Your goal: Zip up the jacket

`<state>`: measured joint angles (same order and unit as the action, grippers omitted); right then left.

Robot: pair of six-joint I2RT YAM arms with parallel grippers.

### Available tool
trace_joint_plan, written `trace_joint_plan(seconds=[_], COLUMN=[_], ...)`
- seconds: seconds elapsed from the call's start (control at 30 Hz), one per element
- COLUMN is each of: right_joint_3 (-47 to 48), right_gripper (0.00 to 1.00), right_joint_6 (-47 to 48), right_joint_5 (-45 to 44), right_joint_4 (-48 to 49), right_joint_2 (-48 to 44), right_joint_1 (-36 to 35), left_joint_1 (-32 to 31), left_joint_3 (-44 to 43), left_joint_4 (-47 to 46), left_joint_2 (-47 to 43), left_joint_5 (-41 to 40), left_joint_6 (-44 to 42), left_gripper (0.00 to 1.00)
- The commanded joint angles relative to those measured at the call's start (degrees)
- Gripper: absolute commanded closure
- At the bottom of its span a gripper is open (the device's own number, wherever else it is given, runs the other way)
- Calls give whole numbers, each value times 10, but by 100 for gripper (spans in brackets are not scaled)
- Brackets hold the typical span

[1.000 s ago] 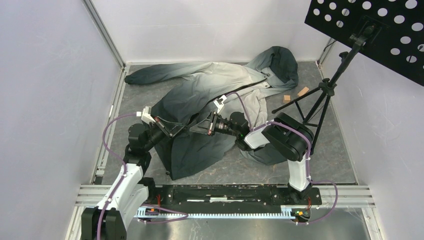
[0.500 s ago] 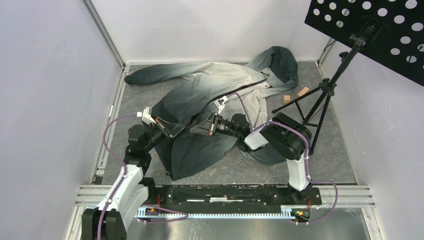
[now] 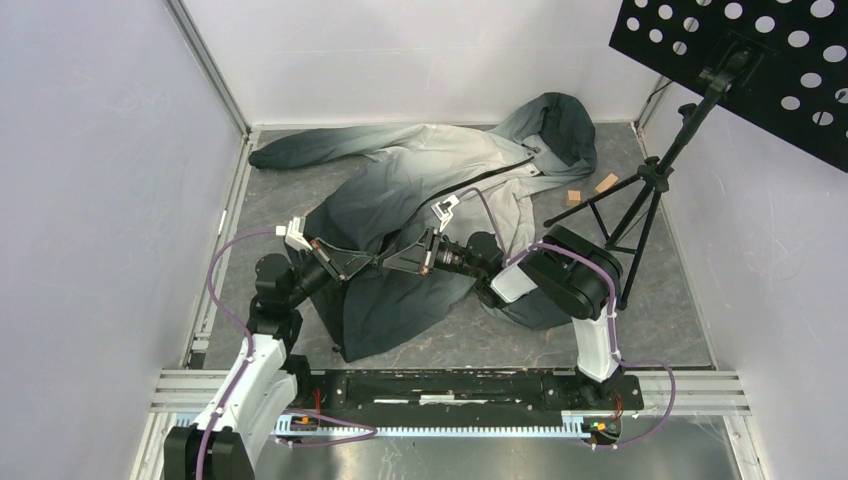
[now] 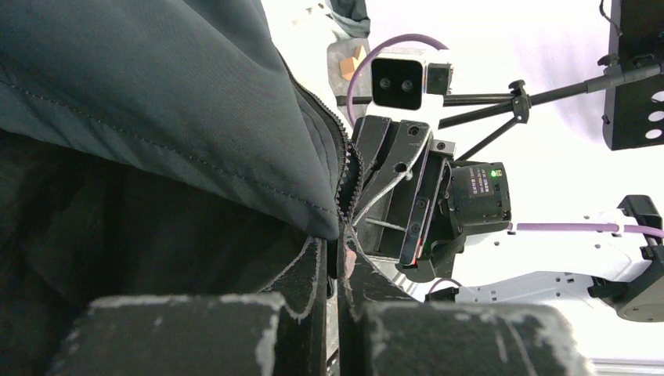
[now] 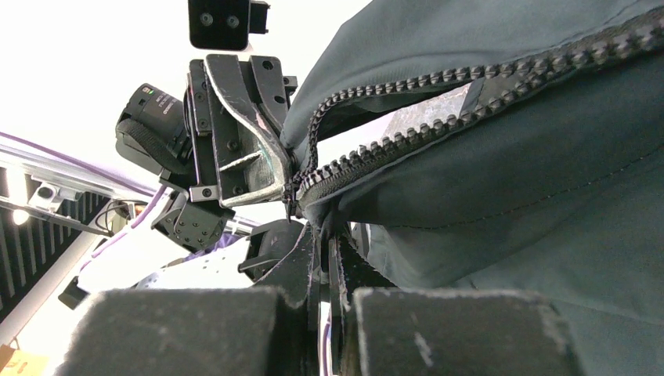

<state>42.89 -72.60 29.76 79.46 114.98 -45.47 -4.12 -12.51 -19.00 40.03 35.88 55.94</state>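
The jacket (image 3: 420, 180) lies spread on the grey floor, hood at the back right, dark hem toward me. Its dark front zipper (image 3: 490, 175) runs from the collar down to the hem. My left gripper (image 3: 372, 262) and right gripper (image 3: 388, 264) meet tip to tip at the lifted bottom of the zipper. In the left wrist view my left gripper (image 4: 338, 262) is shut on the jacket's hem edge (image 4: 317, 204) beside the zipper teeth. In the right wrist view my right gripper (image 5: 322, 235) is shut on the other hem edge, just below the open zipper teeth (image 5: 407, 137).
A black tripod (image 3: 640, 190) holding a perforated black board (image 3: 760, 60) stands at the right. Two small wooden blocks (image 3: 590, 190) lie by the hood. White walls enclose the floor on three sides. A metal rail (image 3: 450, 385) runs along the near edge.
Both grippers have stayed close to each other at the zipper's bottom end. Neither one has clearly moved or lifted the hem further.
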Motion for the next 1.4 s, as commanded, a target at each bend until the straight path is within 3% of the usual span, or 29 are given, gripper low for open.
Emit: trace_joint_plan(seconds=[0.0, 0.33, 0.5, 0.8, 1.07, 1.13, 1.2, 1.37], right_joint_3=[-14, -17, -31, -75, -82, -70, -60, -77], right_gripper=[100, 98, 80, 58, 35, 22, 15, 10], right_joint_6=[4, 37, 62, 107, 385, 455, 527, 672], right_joint_5=[-46, -39, -30, -8, -58, -76, -108, -234], right_joint_4=[65, 49, 38, -5, -236, -285, -329, -302], right_joint_2=[8, -3, -17, -53, -184, -207, -227, -259], right_joint_1=[27, 23, 23, 26, 28, 22, 7, -65], left_joint_1=[6, 7, 7, 7, 7, 6, 8, 7], left_joint_3=[1, 3, -8, -27, -50, -52, -54, -62], left_joint_4=[0, 20, 57, 98, 142, 146, 151, 173], left_joint_2=[-3, -20, 0, 19, 20, 21, 24, 26], left_joint_5=[26, 25, 15, 15, 29, 33, 37, 41], left_joint_6=[5, -3, -11, -33, -59, -62, -66, -85], left_gripper=[98, 98, 98, 98, 98, 98, 98, 98])
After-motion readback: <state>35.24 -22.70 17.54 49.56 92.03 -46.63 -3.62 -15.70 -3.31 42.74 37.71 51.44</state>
